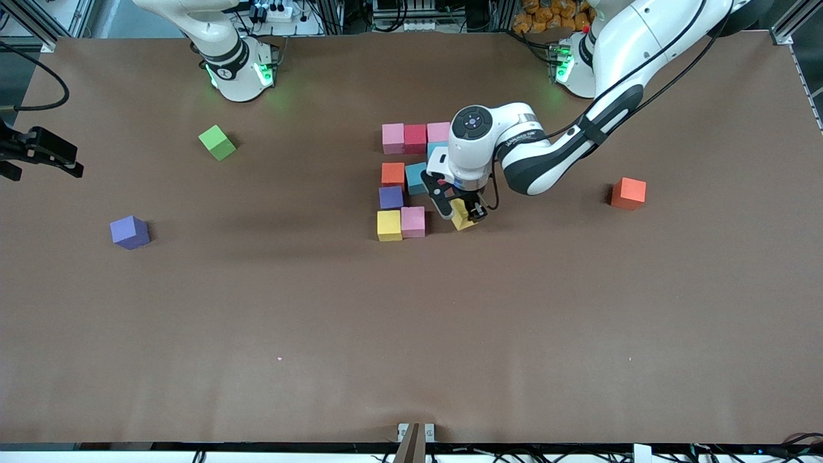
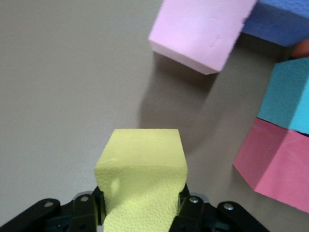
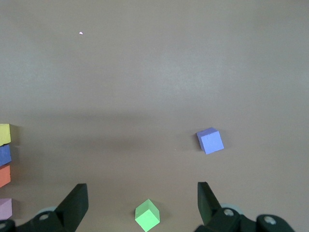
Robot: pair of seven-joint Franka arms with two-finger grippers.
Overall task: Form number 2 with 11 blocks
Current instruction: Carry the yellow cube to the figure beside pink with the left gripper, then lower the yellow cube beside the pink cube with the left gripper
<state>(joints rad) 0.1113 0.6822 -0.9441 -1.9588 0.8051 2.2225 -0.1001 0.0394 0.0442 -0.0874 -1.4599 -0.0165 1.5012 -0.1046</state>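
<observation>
Ten blocks sit in my number 2 point(image 1: 411, 183); left gripper point(image 1: 464, 213) clenches the last yellow block point(image 1: 460, 215) by the pink block point(image 1: 413, 221), right gripper point(image 3: 142, 198) released, waiting.

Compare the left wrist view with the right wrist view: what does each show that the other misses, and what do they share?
Only the left wrist view shows the left gripper shut on a yellow block, with a pink block, a light blue block and another pink block close by.

Only the right wrist view shows the right gripper, open and waiting over bare table at the right arm's end, the lime-green cube and a loose purple cube.

Both show the brown table and the purple block of the digit.
</observation>
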